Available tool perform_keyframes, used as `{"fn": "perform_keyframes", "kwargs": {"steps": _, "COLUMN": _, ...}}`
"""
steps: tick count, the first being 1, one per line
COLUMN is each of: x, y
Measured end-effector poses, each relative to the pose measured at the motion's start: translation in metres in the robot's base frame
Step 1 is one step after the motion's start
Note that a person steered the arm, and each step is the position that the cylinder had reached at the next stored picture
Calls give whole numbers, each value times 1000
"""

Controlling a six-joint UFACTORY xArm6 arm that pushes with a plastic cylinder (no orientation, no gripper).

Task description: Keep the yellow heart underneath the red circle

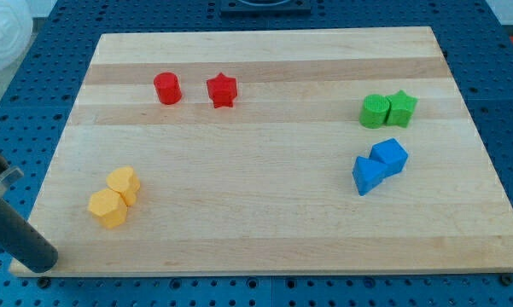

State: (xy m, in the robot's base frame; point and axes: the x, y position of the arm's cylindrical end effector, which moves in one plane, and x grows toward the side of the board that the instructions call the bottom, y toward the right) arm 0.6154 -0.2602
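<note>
Nearest, my tip (41, 266) rests at the table (265, 239) bottom-left corner, bare rod, holding nothing. Yellow heart (125, 184), probably the upper of two touching yellow blocks, sits bottom-left, already below red circle (166, 88). Light, rigid, slides easily; push its flat side.

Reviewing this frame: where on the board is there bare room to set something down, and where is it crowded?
Bare: the wide middle between the red circle and red star, the two yellow blocks, and the blue pair. Crowded: the green pair just above blue. My tip sits at the bottom-left corner.
</note>
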Motion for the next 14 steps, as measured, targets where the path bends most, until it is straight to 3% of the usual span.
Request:
{"fn": "perform_keyframes", "kwargs": {"steps": 1, "x": -2, "y": 9}}
{"fn": "perform_keyframes", "kwargs": {"steps": 4, "x": -61, "y": 10}}
{"fn": "perform_keyframes", "kwargs": {"steps": 8, "x": -19, "y": 28}}
{"fn": "perform_keyframes", "kwargs": {"steps": 10, "x": -21, "y": 73}}
{"fn": "perform_keyframes", "kwargs": {"steps": 14, "x": -162, "y": 56}}
